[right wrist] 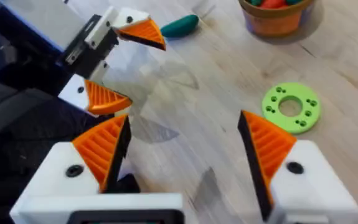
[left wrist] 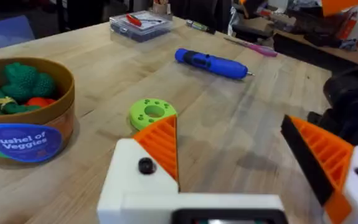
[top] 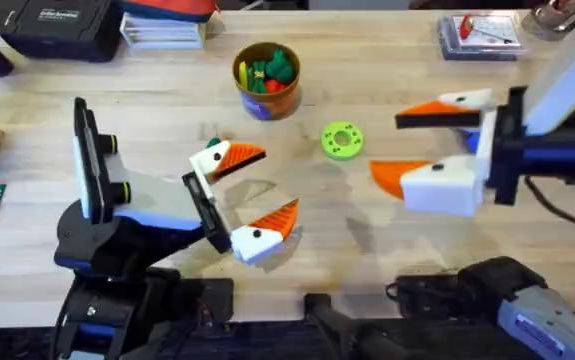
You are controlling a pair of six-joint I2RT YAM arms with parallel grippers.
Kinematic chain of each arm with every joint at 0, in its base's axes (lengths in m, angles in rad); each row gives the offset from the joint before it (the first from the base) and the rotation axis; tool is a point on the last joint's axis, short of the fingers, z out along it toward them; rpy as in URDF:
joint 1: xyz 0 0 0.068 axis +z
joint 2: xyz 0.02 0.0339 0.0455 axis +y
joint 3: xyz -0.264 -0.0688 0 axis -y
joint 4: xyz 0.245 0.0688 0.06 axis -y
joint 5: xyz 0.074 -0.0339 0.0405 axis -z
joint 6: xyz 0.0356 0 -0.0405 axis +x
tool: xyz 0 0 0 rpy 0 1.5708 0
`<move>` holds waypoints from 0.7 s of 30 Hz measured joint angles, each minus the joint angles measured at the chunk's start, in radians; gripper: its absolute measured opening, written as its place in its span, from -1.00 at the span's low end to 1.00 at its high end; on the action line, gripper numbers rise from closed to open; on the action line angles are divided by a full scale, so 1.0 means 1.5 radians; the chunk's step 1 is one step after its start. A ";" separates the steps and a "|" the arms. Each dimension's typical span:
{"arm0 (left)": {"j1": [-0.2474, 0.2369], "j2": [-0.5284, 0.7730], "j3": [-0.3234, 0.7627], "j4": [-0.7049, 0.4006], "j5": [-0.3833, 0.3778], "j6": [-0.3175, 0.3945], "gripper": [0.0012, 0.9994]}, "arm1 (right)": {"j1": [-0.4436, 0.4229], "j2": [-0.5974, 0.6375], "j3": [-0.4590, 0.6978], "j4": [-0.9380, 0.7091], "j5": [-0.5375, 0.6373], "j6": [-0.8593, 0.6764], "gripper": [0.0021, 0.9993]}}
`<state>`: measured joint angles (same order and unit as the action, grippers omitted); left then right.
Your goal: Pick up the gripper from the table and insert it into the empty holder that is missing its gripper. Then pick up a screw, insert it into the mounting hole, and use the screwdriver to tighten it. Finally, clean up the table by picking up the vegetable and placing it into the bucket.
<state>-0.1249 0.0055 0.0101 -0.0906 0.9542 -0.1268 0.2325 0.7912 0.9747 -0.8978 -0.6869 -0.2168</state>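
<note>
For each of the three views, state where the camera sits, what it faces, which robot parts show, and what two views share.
Overhead: above the arm bases, looking down and forward at the pale wooden table; both arms and both hands show.
Left wrist: on the left arm, facing the blue pen-shaped screwdriver; its own left hand shows open.
Right wrist: on the right arm, facing the left hand; its own right hand shows open.
Shared: all three show the flat bright-green round disc.

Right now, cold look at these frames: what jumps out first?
The two open white tools with orange ribbed pads: the left tool at the table's centre and the right tool beside it, both empty. Between them lies a bright green disc, and beyond it stands the bucket, packed with toy veggies. The blue screwdriver lies on the bare wood past the disc in the left wrist view.
</note>
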 joint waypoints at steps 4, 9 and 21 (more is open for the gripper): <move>0.000 0.000 0.000 0.000 0.000 0.000 0.73 | 0.000 -0.003 -0.018 0.000 -0.020 -0.033 0.99; 0.000 0.000 0.000 0.000 0.000 0.002 -0.32 | 0.000 -0.003 -0.018 0.000 -0.031 -0.056 0.99; 0.000 0.000 0.000 0.000 0.000 0.005 -0.99 | 0.000 -0.003 -0.018 0.004 -0.012 -0.071 0.99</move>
<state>-0.1249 0.0051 0.0101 -0.0906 0.9539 -0.1192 0.2325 0.7872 0.9470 -0.8912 -0.7043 -0.3231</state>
